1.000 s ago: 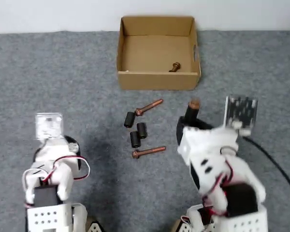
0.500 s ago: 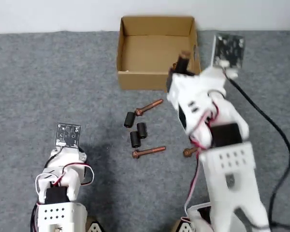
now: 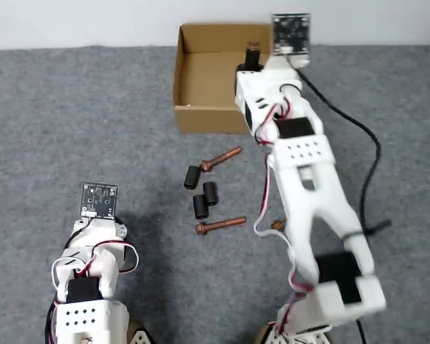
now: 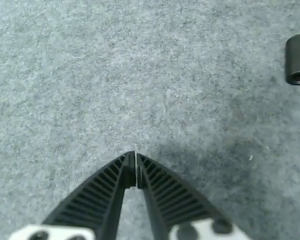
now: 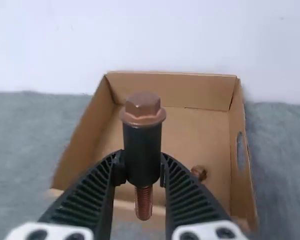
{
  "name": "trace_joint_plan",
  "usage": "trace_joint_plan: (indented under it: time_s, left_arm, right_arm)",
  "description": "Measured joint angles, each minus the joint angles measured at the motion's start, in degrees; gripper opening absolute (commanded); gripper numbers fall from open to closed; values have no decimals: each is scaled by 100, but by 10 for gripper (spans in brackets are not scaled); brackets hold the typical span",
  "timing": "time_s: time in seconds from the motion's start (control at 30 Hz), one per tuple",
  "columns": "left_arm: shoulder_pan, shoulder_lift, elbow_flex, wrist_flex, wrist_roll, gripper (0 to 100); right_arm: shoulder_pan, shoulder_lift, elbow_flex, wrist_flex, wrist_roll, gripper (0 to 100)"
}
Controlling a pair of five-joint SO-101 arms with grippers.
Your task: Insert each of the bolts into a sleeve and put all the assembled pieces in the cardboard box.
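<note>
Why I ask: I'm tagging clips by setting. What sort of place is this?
Probably a tabletop robot test bench: a grey felt-covered table against a plain white wall, with a cardboard box, copper-coloured bolts and black sleeves laid out.

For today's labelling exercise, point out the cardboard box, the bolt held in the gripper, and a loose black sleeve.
cardboard box [image 3: 201, 120], high view, front wall.
bolt [image 5: 142, 107], right wrist view, hexagonal head.
sleeve [image 4: 297, 55], left wrist view, side wall.

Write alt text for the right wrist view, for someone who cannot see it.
The right gripper clamps a black sleeve with a copper bolt through it, held upright before the open cardboard box. Another bolt head shows on the box floor.
</note>
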Motion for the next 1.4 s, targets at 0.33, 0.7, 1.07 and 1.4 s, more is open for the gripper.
trace_joint_plan:
  time_s: [0.33, 0.7, 1.07, 1.4]
  left_arm:
    - [0, 0, 0, 0, -18, 5]
    - [0, 0, 0, 0, -18, 5]
    - [0, 0, 0, 0, -18, 5]
    - [0, 0, 0, 0, -18, 5]
  right_arm:
    - [-9, 2541, -1565, -211, 1178, 9]
    - [-9, 3490, -3226, 1407, 1521, 150]
    - [-62, 3156, -3789, 3156, 1538, 12]
    - [-431, 2365, -3789, 5565, 1538, 15]
